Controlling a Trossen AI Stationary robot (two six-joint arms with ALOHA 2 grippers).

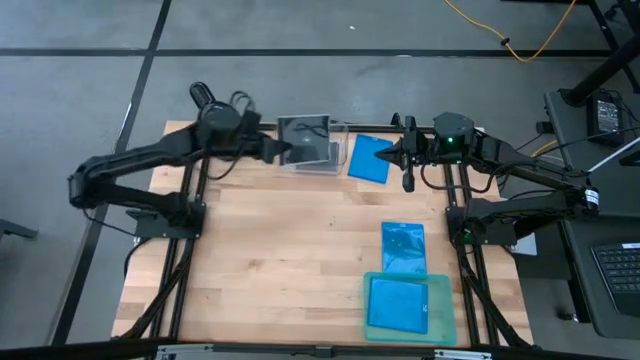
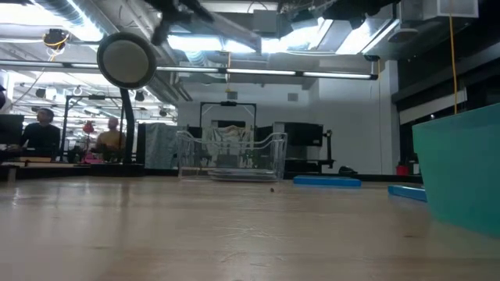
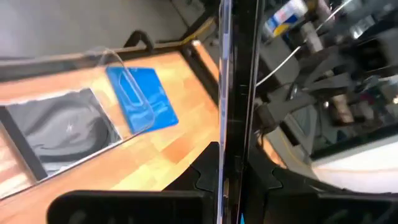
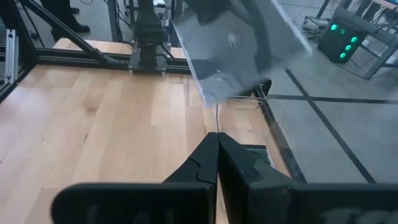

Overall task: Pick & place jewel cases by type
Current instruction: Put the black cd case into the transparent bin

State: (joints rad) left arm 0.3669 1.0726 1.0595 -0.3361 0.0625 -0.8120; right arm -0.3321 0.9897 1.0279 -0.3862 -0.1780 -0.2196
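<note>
— What does your left gripper point(image 1: 290, 150) have?

— It is closed on a thin clear jewel case point(image 3: 225, 93), held edge-on over the clear plastic bin point(image 1: 330, 128) at the bench's far edge. In my left wrist view the case shows as a narrow glassy strip between my dark fingers. Another square grey case point(image 3: 59, 134) lies flat in the bin, a disc dimly showing through it.

— And your right gripper point(image 1: 407, 170)?

— Its fingers are pressed together, holding nothing, and it hangs at the far right of the bench just beside a blue case point(image 1: 369, 158).

— Describe the blue ones.

— Flat, rectangular, translucent, smooth plastic. That one lies just beside the bin. A second point(image 1: 403, 246) lies on the pale wooden bench point(image 1: 280, 260), touching the teal-green tray point(image 1: 444, 322). A third point(image 1: 398, 304) rests inside that shallow, rounded tray.
</note>
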